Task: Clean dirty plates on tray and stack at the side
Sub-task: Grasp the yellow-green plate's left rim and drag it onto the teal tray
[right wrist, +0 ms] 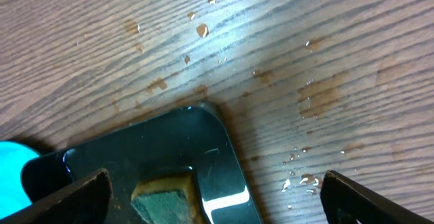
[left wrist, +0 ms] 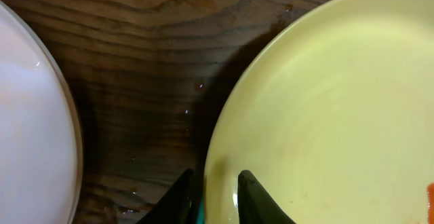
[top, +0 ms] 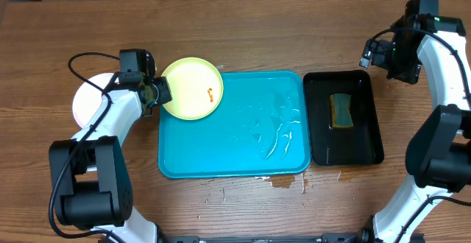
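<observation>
A pale yellow-green plate (top: 193,88) with an orange smear (top: 210,93) sits half over the far left corner of the cyan tray (top: 243,155). My left gripper (top: 160,93) is part open around that plate's left rim; in the left wrist view its fingers (left wrist: 213,197) straddle the rim of the plate (left wrist: 339,115). A white plate (top: 92,99) lies on the table to the left and also shows in the left wrist view (left wrist: 30,129). My right gripper (top: 379,51) is open and empty above the table, beyond the black tray's far right corner. A third plate is not in view.
A narrow black tray (top: 364,136) right of the cyan tray holds a green and yellow sponge (top: 341,110), which also shows in the right wrist view (right wrist: 166,197). Water streaks lie on the cyan tray (top: 276,136) and drops wet the table (right wrist: 305,102).
</observation>
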Available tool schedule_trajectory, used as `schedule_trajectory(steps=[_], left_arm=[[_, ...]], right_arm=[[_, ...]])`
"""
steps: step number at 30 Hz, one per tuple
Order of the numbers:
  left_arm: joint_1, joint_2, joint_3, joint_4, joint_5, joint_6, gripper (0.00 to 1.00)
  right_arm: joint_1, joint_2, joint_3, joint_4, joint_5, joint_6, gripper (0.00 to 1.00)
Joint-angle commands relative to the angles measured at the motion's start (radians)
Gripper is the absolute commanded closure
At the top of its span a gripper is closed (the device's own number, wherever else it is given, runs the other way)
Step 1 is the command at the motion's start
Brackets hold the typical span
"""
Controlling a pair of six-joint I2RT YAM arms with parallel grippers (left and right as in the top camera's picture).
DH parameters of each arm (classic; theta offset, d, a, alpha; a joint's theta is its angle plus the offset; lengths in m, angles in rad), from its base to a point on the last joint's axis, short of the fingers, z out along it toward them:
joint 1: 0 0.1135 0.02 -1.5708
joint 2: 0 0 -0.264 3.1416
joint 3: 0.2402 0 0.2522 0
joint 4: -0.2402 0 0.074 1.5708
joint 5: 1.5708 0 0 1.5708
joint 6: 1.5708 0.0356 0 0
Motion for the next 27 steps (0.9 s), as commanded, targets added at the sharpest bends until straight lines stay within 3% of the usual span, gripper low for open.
schedule_trajectory(steps=[1,18,23,27], left_arm=[[-0.015,0.014,-0.014,0.006,-0.008,-0.002,0.77],[-0.026,0.045,-0.019,0.023,-0.008,-0.002,0.77],[-0.029,0.053,-0.018,0.018,-0.006,-0.002,0.94],[-0.029,0.052,-0.012,0.014,0.029,-0.002,0.96]], right_arm=[[0.003,-0.031,0.018,0.008,0.001,0.002,0.0],[0.003,-0.031,0.018,0.008,0.001,0.002,0.0],[0.003,-0.031,0.018,0.008,0.001,0.002,0.0],[0.003,-0.031,0.018,0.007,0.001,0.002,0.0]])
